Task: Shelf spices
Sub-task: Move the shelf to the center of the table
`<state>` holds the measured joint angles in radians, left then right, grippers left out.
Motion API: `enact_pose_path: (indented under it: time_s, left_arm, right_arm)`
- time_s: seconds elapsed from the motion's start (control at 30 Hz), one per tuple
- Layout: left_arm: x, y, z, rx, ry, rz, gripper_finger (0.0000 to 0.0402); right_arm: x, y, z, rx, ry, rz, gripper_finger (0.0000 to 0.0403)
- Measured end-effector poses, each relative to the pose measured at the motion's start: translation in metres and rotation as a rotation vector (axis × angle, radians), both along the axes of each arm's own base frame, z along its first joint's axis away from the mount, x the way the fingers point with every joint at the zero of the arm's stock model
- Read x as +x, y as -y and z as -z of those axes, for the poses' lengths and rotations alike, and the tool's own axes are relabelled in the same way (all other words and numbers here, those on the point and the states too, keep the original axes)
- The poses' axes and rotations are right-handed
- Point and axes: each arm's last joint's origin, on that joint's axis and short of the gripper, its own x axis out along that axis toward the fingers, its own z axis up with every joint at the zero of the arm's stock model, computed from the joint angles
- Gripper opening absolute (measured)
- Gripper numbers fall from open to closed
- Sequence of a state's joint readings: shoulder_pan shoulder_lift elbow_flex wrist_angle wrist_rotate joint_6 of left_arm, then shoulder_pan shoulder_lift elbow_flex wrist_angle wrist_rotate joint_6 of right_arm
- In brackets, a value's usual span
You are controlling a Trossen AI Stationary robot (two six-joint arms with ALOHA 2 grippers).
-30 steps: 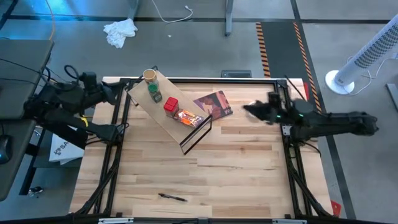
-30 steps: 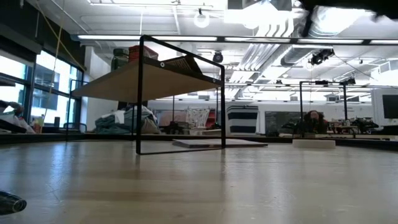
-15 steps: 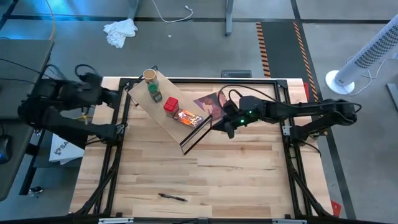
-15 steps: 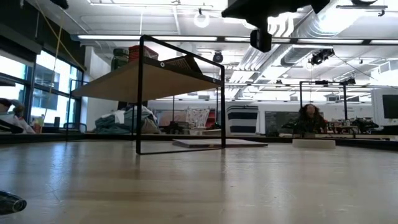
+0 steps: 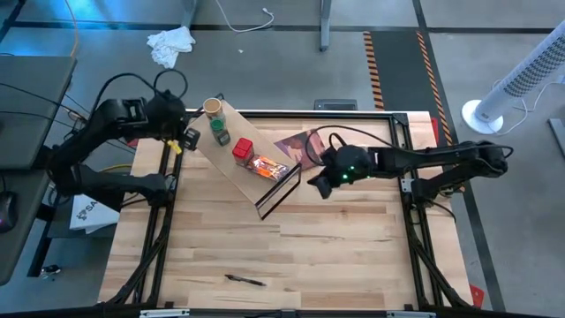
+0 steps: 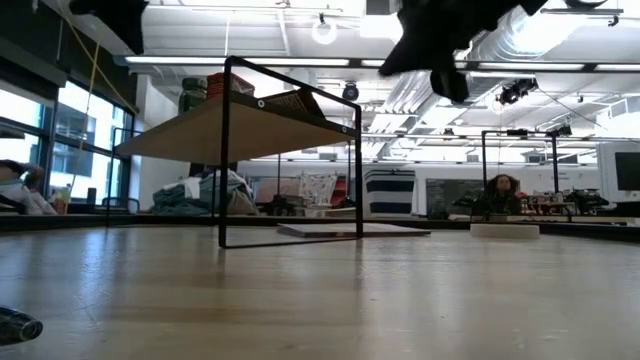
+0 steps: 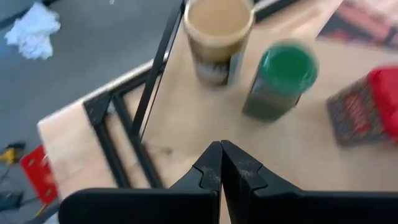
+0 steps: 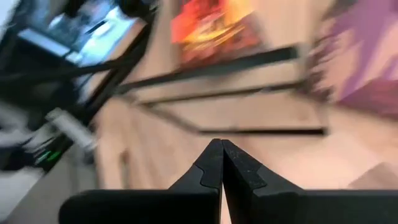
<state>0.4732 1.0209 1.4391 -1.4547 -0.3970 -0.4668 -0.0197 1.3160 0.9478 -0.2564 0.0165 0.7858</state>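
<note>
From above: shelf (image 5: 231,152) standing slantwise at the table's far left part, all four spices lined along its board: tan-topped jar (image 5: 213,108), green-lidded jar (image 5: 218,131), red tin (image 5: 243,150), orange packet (image 5: 267,165). Left gripper (image 5: 187,139) pinched shut and empty, poised just beside the shelf's far end, the two jars close ahead of its tips. Right gripper (image 5: 320,185) likewise shut on nothing, hovering just past the shelf's near end, the packet a short reach off, the printed card (image 5: 305,148) right behind it. Pen (image 5: 244,280) lying well apart from both, near the table's front edge. From table height: shelf (image 6: 225,122) seen from beneath, jar and tin tops peeking over its board, dark arm parts hanging overhead. From the left wrist: shut fingertips (image 7: 212,163) over bare board, tan jar (image 7: 218,37) and green jar (image 7: 281,79) just ahead, red tin (image 7: 367,106) off to one side. From the right wrist: closed fingers (image 8: 214,163) over the table, packet (image 8: 214,28) beyond on the shelf (image 8: 236,59). Judging by this, shelving looks done; nothing left loose on the table to fetch, only the shelf itself to shift, both arms coming down to its ends.
</note>
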Motion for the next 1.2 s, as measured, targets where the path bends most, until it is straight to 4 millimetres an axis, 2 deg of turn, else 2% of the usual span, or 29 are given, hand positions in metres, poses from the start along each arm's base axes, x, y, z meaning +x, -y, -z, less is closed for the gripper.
enact_pose_path:
  time_s: [0.1,0.3,0.63,0.83,1.03,1.2]
  left_arm:
    - [-0.003,-0.002,-0.006,0.037,0.076,0.009,0.0]
    - [-0.012,0.0,-0.015,0.082,0.172,0.014,0.0]
    - [-0.022,0.005,-0.019,0.124,0.195,-0.002,0.0]
    - [-0.02,0.005,-0.02,0.138,0.216,-0.003,0.0]
    - [-0.02,0.005,-0.021,0.144,0.215,0.004,0.0]
    - [-0.02,0.005,-0.021,0.146,0.205,0.015,0.0]
  right_arm:
    - [0.007,0.007,0.008,-0.01,-0.014,0.065,0.0]
    - [0.019,0.015,0.02,-0.032,-0.008,0.088,0.0]
    - [0.024,0.029,0.023,-0.048,0.006,0.154,0.0]
    - [0.026,0.031,0.026,-0.031,0.005,0.178,0.0]
    - [0.034,0.033,0.039,-0.008,-0.015,0.223,0.0]
    - [0.034,0.035,0.039,-0.043,-0.01,0.275,0.0]
